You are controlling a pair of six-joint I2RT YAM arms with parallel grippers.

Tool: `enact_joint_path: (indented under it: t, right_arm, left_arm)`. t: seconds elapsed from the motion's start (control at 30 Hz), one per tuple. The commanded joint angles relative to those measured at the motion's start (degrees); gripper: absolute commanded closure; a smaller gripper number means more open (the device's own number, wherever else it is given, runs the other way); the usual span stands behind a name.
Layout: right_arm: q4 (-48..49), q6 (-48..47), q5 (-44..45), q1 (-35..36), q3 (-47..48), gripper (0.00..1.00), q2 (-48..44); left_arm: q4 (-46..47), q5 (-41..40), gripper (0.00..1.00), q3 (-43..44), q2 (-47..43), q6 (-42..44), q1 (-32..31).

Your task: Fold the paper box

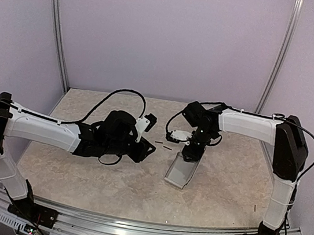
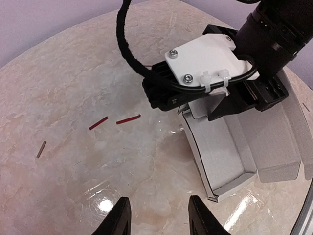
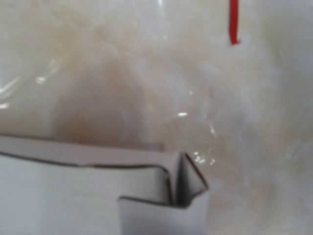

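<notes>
Pale card, half-folded into an open tray, the paper box [image 1: 183, 171] lies on the table [image 1: 79, 171]. At the box's far end sits the right gripper [image 1: 192, 150]; whether its jaws pinch the card I cannot tell. Left of the box the left gripper [image 2: 160, 218] hovers part-open, empty. Unpinned, the raised walls may spring flat, or the light box skid under a one-sided push.

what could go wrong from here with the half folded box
1. The paper box is only half formed, and the right gripper sits at its far end; its raised walls may spring flat when it lifts away.
2. The left gripper hangs open, apart from the box, so a push could slide it on the glossy table.
</notes>
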Motion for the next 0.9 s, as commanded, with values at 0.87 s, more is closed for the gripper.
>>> enact_joint_path:
  t: [0.87]
  right_arm:
    - [-1.08, 1.68, -5.55, -5.8, 2.86, 0.76, -1.25]
  left_arm:
    - [2.0, 17.51, 0.6, 7.99, 12.62, -10.08, 2.99]
